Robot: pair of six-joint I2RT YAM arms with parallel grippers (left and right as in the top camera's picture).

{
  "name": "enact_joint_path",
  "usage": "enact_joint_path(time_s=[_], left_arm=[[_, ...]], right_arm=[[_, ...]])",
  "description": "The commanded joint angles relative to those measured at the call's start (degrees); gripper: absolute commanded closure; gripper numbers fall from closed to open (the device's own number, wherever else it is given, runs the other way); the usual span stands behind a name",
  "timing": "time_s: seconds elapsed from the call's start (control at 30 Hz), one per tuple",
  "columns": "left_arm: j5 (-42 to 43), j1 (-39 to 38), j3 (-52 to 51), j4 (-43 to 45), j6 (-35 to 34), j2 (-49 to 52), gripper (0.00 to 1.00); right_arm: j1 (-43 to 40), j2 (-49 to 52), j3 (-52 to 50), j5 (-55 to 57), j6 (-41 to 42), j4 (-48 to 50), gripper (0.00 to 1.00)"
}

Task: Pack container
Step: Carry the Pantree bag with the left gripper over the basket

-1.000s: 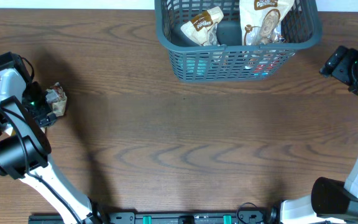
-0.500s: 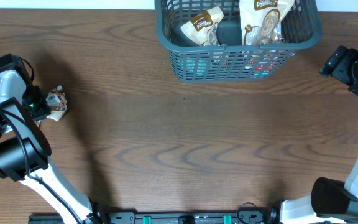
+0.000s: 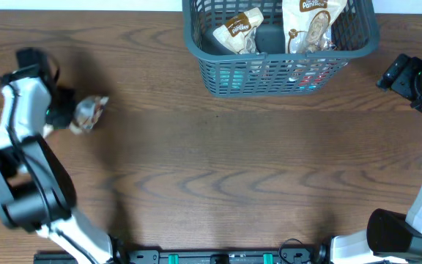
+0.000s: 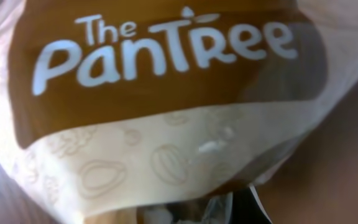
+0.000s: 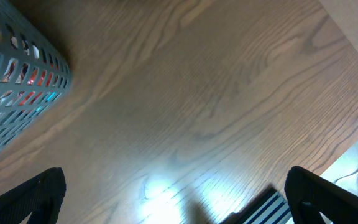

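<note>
Container (image 3: 277, 73) stands at the far middle of the bench (image 3: 233, 169), its back cut off by the overhead view's top edge. Two cream-and-brown packets (image 3: 242, 29) stand inside; red and teal show through the front lattice.

Left hand (image 3: 70, 117): well left of the container and nearer the front, clenched on a snack packet (image 3: 91, 111). The wrist view is filled by its brown band (image 4: 166, 56), lettered "The PanTree".

Right hand (image 3: 395, 73): just right of the container, fingers (image 5: 36, 193) spread wide, grasping nothing.
</note>
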Motion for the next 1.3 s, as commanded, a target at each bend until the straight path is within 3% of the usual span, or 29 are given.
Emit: enact_joint_path(time_s=[0.0, 0.13, 0.3, 0.57, 0.87, 1.27], left_arm=[[0.3, -6.4, 4.1, 0.6, 11.5, -10.9, 0.94], [0.2, -14.8, 11.6, 3.5, 15.5, -17.3, 0.94], [-4.3, -24.6, 22.6, 8.4, 15.7, -18.1, 0.94], [-7.3, -33.9, 27.8, 29.4, 16.3, -11.8, 0.95], [-7.3, -38.9, 37.7, 32.5, 10.6, 3.6, 0.95], [-7.3, -42.2, 42.1, 32.9, 10.5, 13.9, 0.94]], right_arm=[[-0.3, 0.2, 0.3, 1.0, 0.6, -0.1, 0.01], [-0.3, 0.2, 0.3, 1.0, 0.6, -0.1, 0.01], [-0.3, 0.2, 0.3, 1.0, 0.6, -0.1, 0.01], [-0.3, 0.2, 0.3, 1.0, 0.6, -0.1, 0.01], [-0.3, 0.2, 0.3, 1.0, 0.6, -0.1, 0.01], [-0.3, 0.2, 0.3, 1.0, 0.6, -0.1, 0.01]])
